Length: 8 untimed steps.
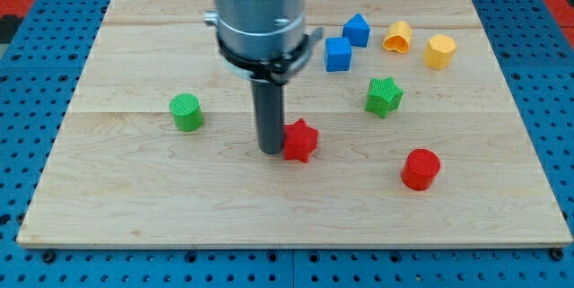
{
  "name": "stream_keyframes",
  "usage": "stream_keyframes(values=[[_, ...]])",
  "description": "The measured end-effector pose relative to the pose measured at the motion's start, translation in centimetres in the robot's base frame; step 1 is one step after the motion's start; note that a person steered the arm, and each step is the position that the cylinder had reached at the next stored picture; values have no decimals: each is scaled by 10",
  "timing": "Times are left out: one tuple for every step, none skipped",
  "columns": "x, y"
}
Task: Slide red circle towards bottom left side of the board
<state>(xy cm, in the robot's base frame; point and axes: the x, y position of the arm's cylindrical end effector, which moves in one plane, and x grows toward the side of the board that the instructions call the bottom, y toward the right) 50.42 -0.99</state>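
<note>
Red circle (420, 168), red star (300, 140), green cylinder (186, 112), green star (383, 96), pale wood board (134, 189).

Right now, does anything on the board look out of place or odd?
Nothing is damaged or tipped. One mismatch: my tip sits against the red star, on its left in the view, while the red circle I should push lies untouched toward the view's lower right.

one high frontal view, whole board (502, 225)
</note>
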Motion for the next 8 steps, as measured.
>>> stream_keyframes(values=[[20,29],[61,33],[83,120],[68,197],[32,200],[14,199],[37,168],[43,147]])
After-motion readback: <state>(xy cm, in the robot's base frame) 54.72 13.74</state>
